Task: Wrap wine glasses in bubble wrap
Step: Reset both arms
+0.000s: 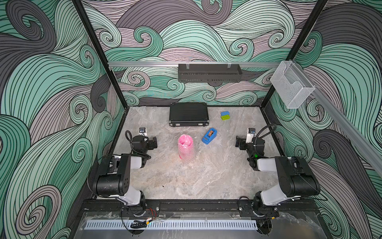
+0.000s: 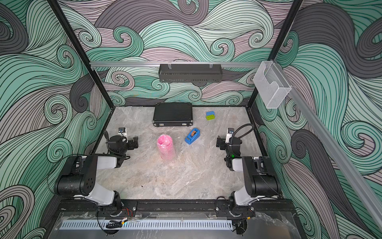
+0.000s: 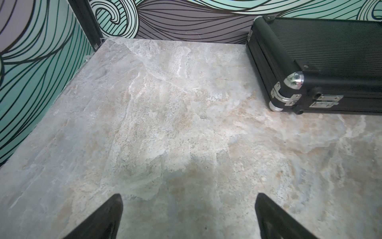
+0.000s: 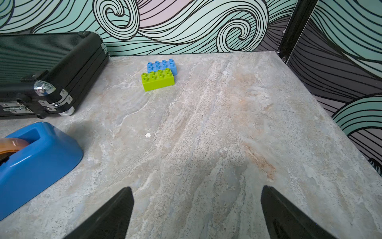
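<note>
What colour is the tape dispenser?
The tape dispenser is blue, clearest in the right wrist view.

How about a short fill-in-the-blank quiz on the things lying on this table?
1. The bubble wrap is wound around a goblet whose colour is ____.
2. The tape dispenser standing near it, not touching it, is coloured ____.
3. The blue brick lies against a second brick coloured ____.

Missing words: pink; blue; green.

Two black arms [image 1: 111,182] with white link covers [image 1: 133,194], looped black cables [image 1: 268,125]
</note>
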{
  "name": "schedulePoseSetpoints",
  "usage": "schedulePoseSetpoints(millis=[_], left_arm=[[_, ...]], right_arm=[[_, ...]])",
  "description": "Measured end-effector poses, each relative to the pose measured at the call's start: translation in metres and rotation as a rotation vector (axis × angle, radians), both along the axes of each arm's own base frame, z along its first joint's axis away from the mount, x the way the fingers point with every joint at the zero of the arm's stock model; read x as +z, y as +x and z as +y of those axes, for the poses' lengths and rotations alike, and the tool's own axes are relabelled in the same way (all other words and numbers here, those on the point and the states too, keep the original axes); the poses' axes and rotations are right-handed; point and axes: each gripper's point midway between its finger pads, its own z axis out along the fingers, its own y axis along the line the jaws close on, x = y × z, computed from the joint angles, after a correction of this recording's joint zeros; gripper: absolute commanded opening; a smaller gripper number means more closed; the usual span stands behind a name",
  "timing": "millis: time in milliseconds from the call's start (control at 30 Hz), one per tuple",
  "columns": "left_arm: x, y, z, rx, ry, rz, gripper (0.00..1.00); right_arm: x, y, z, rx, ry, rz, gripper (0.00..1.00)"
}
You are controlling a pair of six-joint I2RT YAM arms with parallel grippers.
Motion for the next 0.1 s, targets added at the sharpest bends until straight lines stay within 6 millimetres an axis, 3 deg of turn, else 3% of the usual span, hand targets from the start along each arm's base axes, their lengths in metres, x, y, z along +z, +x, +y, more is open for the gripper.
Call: schedulePoseSetpoints(millis=[100], left_arm=[[-0.009,-0.025,-0.009,-0.049,0.0,-0.03,0.98]], right_arm=[[0.001,0.0,0.0,0.0,-0.003,-0.001,0.99]])
